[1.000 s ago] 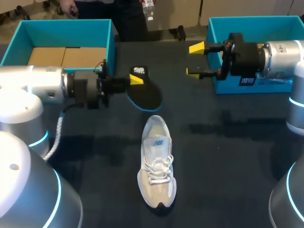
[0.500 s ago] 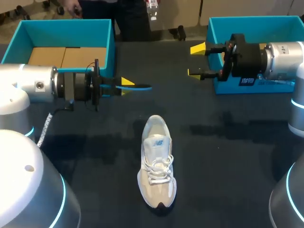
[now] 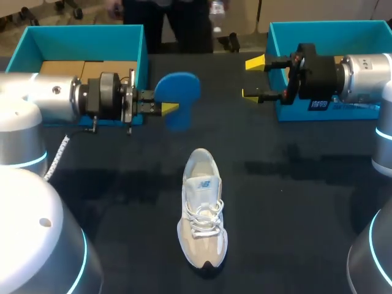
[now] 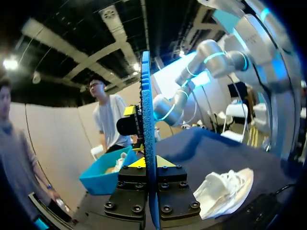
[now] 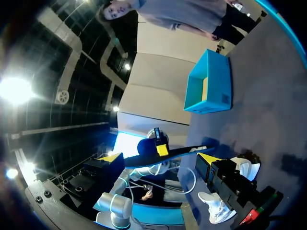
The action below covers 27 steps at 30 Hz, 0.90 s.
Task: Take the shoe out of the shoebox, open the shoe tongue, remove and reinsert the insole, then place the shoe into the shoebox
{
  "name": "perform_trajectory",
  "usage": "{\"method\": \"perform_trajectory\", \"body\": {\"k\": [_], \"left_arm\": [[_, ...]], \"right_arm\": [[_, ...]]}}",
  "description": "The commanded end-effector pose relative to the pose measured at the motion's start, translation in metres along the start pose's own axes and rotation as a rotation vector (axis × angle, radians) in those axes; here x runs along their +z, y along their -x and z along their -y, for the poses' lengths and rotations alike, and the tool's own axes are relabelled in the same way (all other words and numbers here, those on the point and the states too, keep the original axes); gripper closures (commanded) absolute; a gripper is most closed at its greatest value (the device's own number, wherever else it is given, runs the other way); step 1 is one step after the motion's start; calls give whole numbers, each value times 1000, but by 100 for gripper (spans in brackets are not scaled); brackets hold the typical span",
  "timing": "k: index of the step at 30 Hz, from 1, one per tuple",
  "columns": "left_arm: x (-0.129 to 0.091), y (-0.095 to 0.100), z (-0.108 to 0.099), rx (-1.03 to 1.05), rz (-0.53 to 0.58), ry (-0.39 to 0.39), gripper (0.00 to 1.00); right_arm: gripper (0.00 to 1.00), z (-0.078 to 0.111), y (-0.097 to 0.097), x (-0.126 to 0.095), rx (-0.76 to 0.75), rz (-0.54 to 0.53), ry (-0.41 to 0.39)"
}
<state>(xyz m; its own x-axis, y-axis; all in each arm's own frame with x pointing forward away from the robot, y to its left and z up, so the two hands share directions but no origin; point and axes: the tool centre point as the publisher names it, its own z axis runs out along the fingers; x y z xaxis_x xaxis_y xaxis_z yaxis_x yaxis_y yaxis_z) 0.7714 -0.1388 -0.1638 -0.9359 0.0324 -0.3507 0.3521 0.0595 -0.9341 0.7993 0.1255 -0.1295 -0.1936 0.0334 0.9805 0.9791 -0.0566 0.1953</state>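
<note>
In the head view, the blue insole (image 3: 177, 95) is gripped by the left fingers (image 3: 170, 108) above the desk (image 3: 294, 202), near the left shoebox (image 3: 79, 30). The shoe (image 3: 202, 211) lies on the desk, well apart from both boxes. The right fingers (image 3: 254, 62) are held apart, gripping nothing, beside the right shoebox (image 3: 324, 27).

In the left wrist view, the insole (image 4: 145, 105) is seen edge-on, clamped between the fingers (image 4: 136, 163); the shoe (image 4: 225, 184) lies beside them.

In the right wrist view, the fingers (image 5: 111, 157) are spread, with the insole (image 5: 182, 152) ahead and the shoe (image 5: 218, 203) beneath.
</note>
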Motion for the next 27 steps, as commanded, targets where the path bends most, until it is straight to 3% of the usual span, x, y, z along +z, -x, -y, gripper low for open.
{"method": "perform_trajectory", "body": {"k": [1,15,27], "left_arm": [[2,4,0,-435,-77,-6,100],[2,4,0,-435,-77,-6,100],[16,-3,-7,-1055,36,60,100]], "right_arm": [[0,0,0,1,-1,2,0],[0,0,0,1,-1,2,0],[0,0,0,1,-1,2,0]]}}
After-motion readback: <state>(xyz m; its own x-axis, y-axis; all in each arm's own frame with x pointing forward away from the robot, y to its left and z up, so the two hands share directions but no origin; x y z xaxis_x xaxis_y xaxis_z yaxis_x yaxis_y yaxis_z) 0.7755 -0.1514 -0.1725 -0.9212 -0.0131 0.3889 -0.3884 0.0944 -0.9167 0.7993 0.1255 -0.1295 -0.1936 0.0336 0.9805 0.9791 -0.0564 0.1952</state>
